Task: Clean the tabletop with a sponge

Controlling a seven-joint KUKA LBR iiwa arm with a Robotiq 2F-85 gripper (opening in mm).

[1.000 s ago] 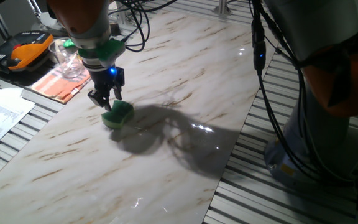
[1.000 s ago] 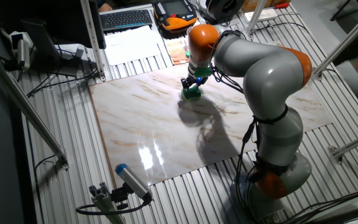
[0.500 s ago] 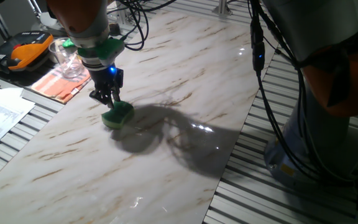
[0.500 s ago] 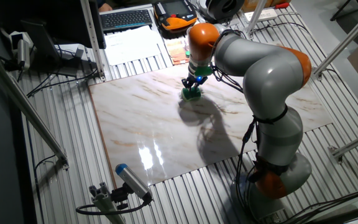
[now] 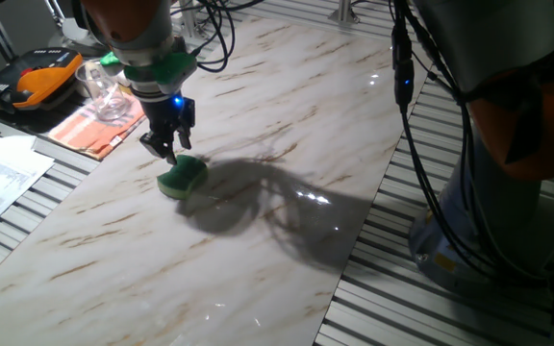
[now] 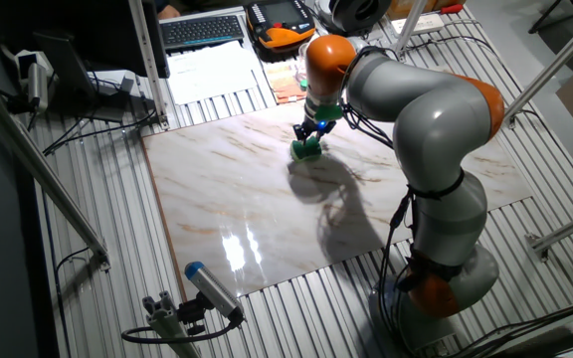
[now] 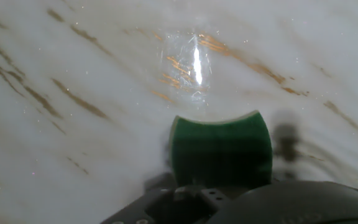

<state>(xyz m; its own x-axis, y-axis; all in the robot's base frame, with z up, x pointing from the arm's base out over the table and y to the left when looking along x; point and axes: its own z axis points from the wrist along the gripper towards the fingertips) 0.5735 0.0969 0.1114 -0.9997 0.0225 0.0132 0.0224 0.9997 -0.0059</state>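
**Gripper above sponge, no grip seen**

Gripper [image 5: 167, 150] hangs just over the sponge [image 5: 183, 177], fingers about half open; can't tell if they touch it. Sponge lies flat on the tabletop [image 5: 287, 115], near its edge by the orange cloth [image 5: 94, 130]. To do the step well: drop straight down, pinch sponge across its waist, press evenly, wipe in overlapping passes.
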